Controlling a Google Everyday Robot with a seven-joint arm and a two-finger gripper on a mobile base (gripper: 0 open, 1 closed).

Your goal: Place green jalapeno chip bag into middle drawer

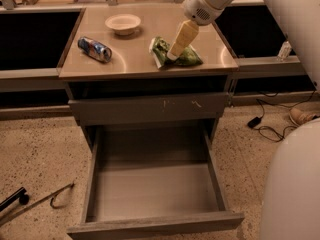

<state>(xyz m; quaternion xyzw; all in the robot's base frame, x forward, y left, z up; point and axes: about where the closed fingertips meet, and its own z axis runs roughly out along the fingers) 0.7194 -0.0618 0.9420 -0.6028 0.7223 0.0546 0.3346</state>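
The green jalapeno chip bag [161, 50] lies on the cabinet top [135, 64], right of centre. My gripper [173, 56] reaches down from the upper right, and its cream tip is at the bag's middle, still well above it. The middle drawer [155, 227] is pulled wide open below, and its grey floor is bare. Part of the bag is hidden behind the gripper.
A blue-and-silver can [95, 49] lies on its side at the top's left. A pale bowl [123, 23] stands at the back. A shut drawer front with pale scratches [150, 109] sits above the open drawer. Metal tools [35, 201] and cables [270, 126] lie on the floor.
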